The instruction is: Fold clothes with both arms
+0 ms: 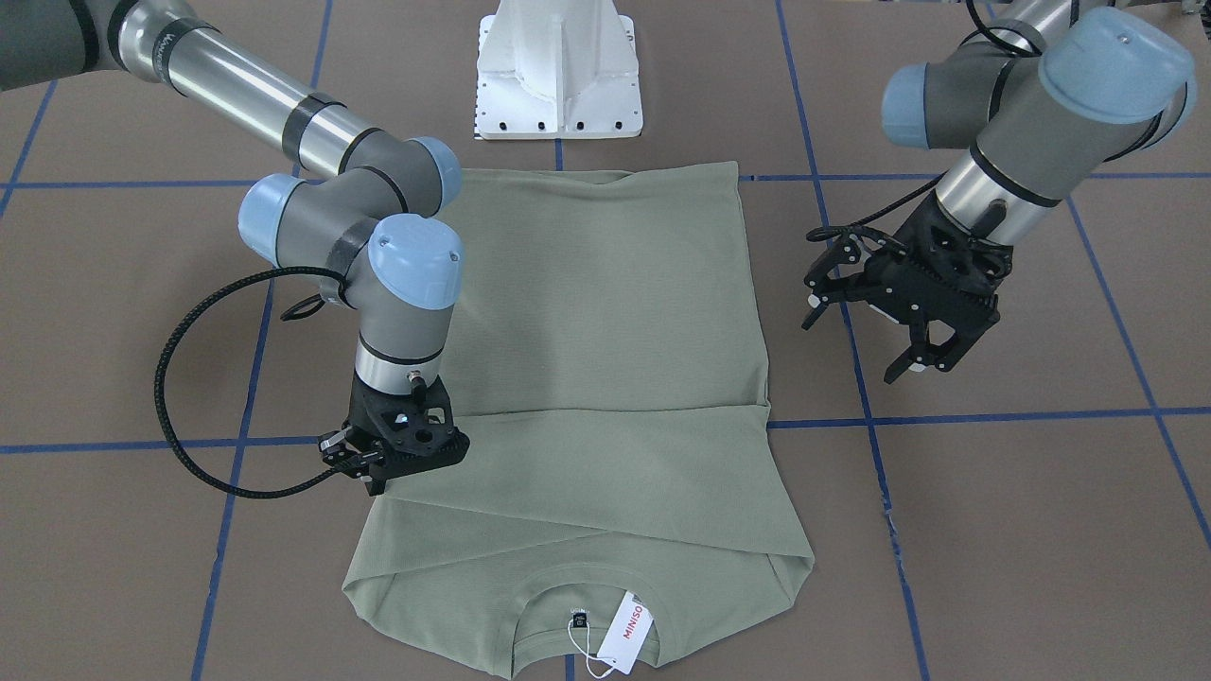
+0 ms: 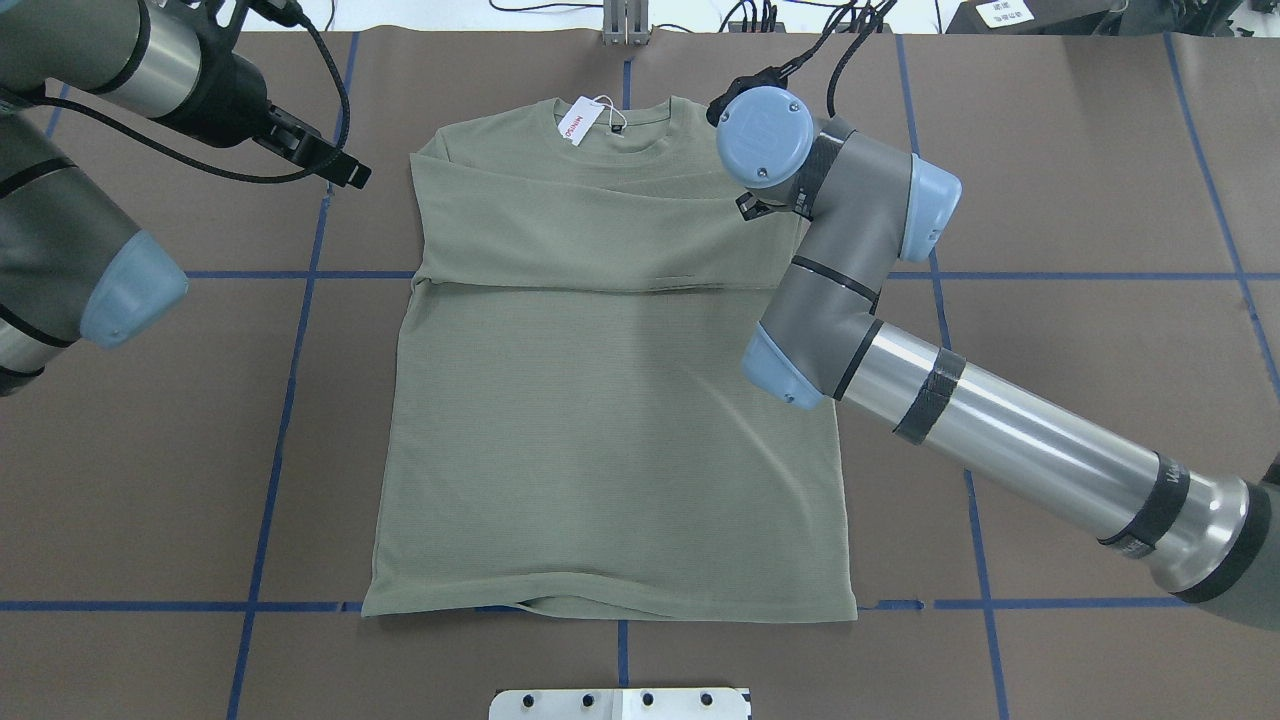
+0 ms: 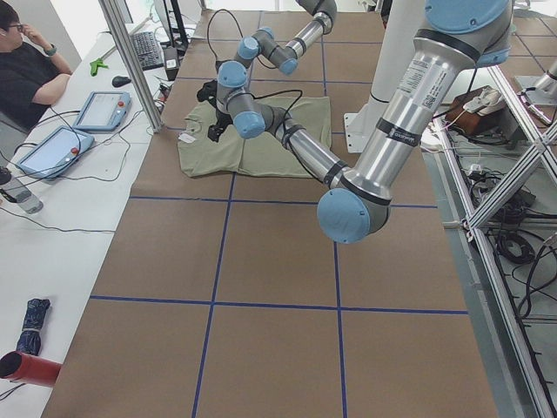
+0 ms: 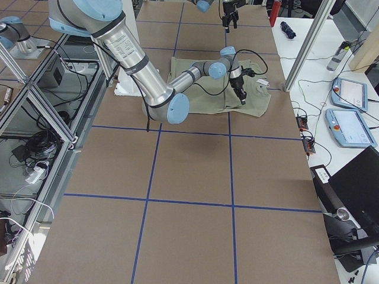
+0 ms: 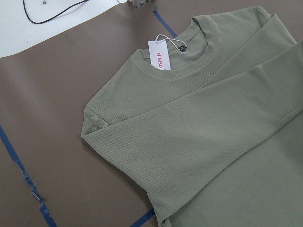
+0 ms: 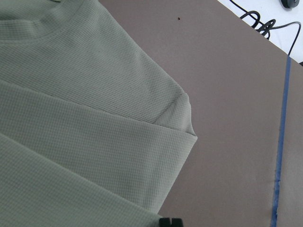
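Shirt (image 2: 600, 450) of sage-green knit is shown spread flat on the brown surface (image 2: 1050, 200), its hem (image 2: 600, 612) laid nearest the robot's white base plate (image 2: 620, 703) and lined up along a blue tape line (image 2: 150, 606). Soft, light, limp handling is to be expected. The cloth would likely sag and drag if lifted at one point, so it is best taken at two matching edge points where it lies thin. Farther out, both sleeves (image 2: 580, 240) are already folded across the chest, forming a thicker band whose layers may slip apart if only the top one is caught. At that band's side edge the right fingers (image 1: 364, 468) are set low against the cloth; they are closed. Across the shirt, the left fingers (image 1: 910, 361) are held wide apart and empty, above bare surface, well clear of the cloth. Farthest away lie the collar (image 2: 640, 135) and the white MINISO tag (image 2: 578, 122). Brown surface is seen on both sides and beyond the collar, so room for a fold is judged ample.
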